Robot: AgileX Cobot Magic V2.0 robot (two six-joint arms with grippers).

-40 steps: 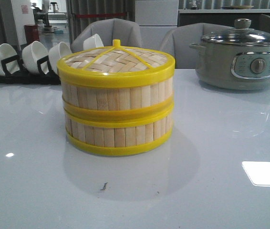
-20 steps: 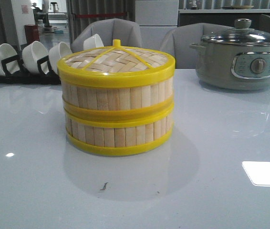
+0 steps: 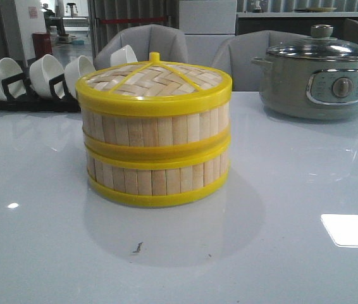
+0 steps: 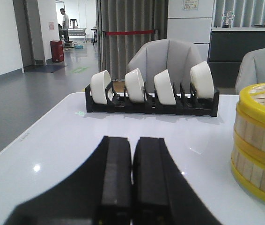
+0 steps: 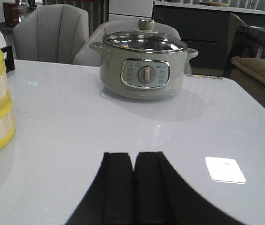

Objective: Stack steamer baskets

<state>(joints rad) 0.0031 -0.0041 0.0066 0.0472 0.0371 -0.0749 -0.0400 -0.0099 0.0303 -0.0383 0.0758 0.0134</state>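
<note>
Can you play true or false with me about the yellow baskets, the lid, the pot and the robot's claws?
1. Two baskets sit one on the other. True.
2. The woven lid lies on the table beside them. False: it is on top of the stack.
3. The left gripper holds a bowl. False: it is shut and holds nothing.
4. The pot has its glass lid on. True.
5. The right gripper is wide open. False: it is shut.

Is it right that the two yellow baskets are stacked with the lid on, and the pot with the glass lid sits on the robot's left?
Not quite. The steamer baskets are stacked with the lid on, but the pot sits on the robot's right, as the front view shows.
</note>
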